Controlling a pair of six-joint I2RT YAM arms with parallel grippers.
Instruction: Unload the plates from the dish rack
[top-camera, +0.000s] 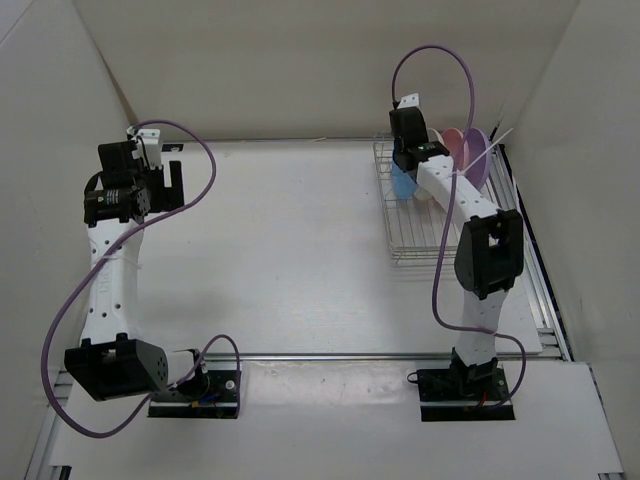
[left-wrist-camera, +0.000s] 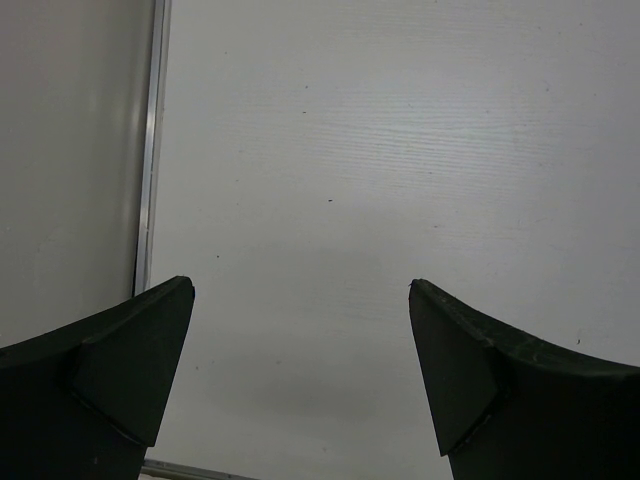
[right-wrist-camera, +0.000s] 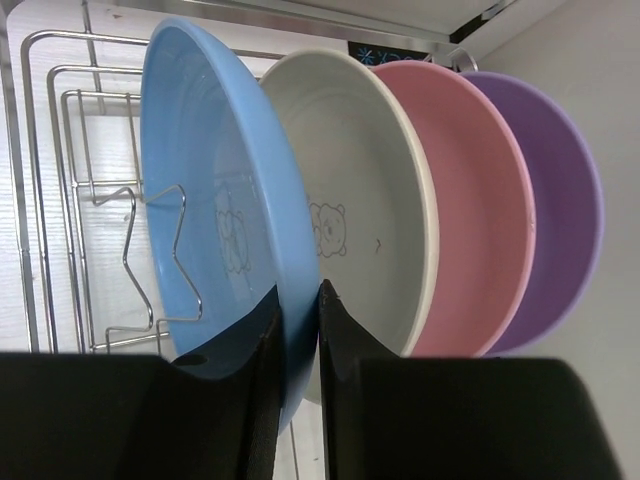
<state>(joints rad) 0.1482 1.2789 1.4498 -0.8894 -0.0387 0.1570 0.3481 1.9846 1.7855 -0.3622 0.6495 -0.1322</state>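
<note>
So the right end effector (right-wrist-camera: 298, 292) is clamped on the rim of the light blue round plastic plate (right-wrist-camera: 215, 190), one finger on each side. That plate stands on edge in the silver wire dish rack (top-camera: 418, 240) at the right of the white surface (left-wrist-camera: 400, 150). The cream-white plate (right-wrist-camera: 360, 200), pink plate (right-wrist-camera: 480, 200) and purple plate (right-wrist-camera: 565, 200) are lined up right behind it. The left end effector (left-wrist-camera: 300, 283) hangs wide open over the surface, well apart from the rack.

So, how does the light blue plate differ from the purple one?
In the right wrist view the light blue plate is leftmost, the purple plate rightmost. The right jaws pinch the light blue plate's rim; the purple plate is not held. Both are round and stand on edge in the dish rack.
</note>
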